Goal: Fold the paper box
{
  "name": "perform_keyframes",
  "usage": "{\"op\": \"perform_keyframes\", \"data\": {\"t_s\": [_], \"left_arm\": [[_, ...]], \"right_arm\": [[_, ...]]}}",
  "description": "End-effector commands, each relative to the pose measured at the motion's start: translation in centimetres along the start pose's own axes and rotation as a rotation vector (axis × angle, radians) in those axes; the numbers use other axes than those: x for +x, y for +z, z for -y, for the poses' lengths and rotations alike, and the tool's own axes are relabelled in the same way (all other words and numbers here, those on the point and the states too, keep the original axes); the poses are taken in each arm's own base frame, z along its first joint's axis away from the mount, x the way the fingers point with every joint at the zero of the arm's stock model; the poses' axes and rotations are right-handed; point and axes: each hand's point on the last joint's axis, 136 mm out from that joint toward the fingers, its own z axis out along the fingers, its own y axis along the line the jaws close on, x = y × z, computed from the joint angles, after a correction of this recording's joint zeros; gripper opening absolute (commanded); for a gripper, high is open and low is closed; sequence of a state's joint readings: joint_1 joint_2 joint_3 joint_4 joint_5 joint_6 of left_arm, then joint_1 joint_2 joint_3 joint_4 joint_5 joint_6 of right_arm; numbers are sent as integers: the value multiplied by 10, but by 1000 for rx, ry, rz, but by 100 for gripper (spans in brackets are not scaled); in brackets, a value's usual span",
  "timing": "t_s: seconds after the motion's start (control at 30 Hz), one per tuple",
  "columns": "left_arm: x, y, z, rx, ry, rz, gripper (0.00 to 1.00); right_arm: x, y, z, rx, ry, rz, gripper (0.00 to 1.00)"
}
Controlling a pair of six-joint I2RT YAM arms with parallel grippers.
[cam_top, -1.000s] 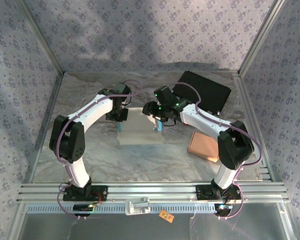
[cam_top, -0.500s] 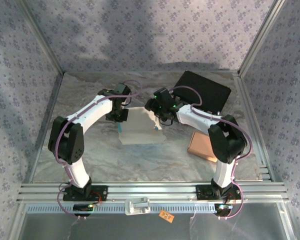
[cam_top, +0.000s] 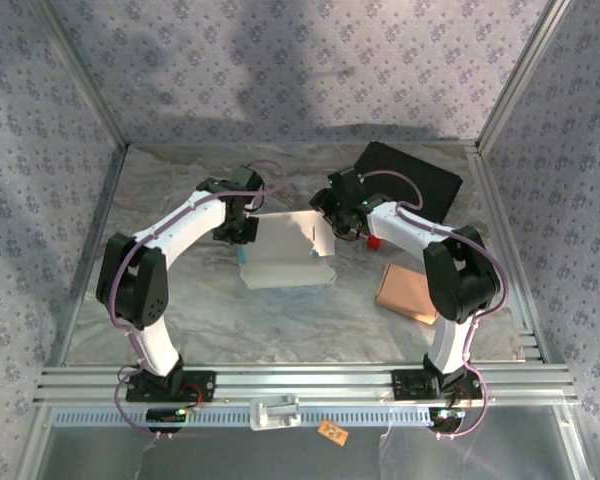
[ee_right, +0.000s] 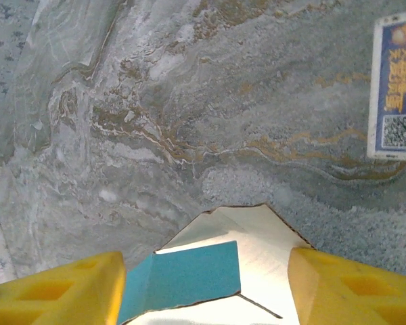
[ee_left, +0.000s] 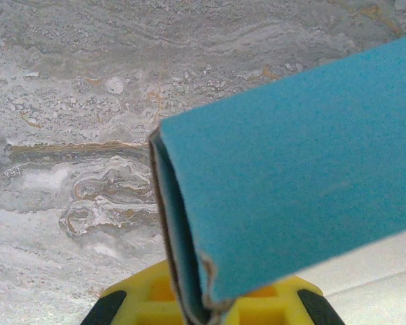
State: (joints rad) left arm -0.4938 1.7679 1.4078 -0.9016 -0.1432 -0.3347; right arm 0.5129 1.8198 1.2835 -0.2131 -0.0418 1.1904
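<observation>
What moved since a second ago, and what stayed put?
The right gripper pulled back to the right and farther from the arm bases, jaws open, uncovering the raised right flap of the paper box. The left gripper stayed shut on the box's left edge; the box itself did not shift.

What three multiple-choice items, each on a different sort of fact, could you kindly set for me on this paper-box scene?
1. Where does the tan cardboard piece lie relative to the paper box?
A. to its left
B. to its right
C. on top of it

2. What colour is the paper box's inner face?
A. red
B. black
C. teal

3. What state is the left gripper in?
A. shut on the paper box
B. wide open
C. shut on nothing

Answers: 1 B, the top view shows it further right. 2 C, both wrist views show teal inside. 3 A, its yellow fingers pinch a teal flap.
</observation>
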Motion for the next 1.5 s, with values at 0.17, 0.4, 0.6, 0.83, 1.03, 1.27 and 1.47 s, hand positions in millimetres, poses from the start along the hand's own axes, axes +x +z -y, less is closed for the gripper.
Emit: {"op": "perform_keyframes", "data": {"t_s": [0.17,0.4,0.6,0.83,1.03,1.27,1.47], "left_arm": [[0,-15,2,8,4,26,0],[-1,-15,3,5,8,31,0],[-1,-13,3,2,6,26,0],[-3,-12,5,7,7,26,0],[-4,-10,6,8,7,24,0],[-6,-11,8,13,17,35,0],[-7,-11,7,11,22,44,0]], "right_arm": [[0,0,33,108,126,-39,58],[6,2,42,144,153,-63,53],[2,-14,45,142,152,-49,57],[12,-14,43,120,152,-96,33],[23,-11,28,89,86,-145,34],[38,-5,9,33,-29,-220,33],[47,-15,-8,-7,-139,-231,36]]}}
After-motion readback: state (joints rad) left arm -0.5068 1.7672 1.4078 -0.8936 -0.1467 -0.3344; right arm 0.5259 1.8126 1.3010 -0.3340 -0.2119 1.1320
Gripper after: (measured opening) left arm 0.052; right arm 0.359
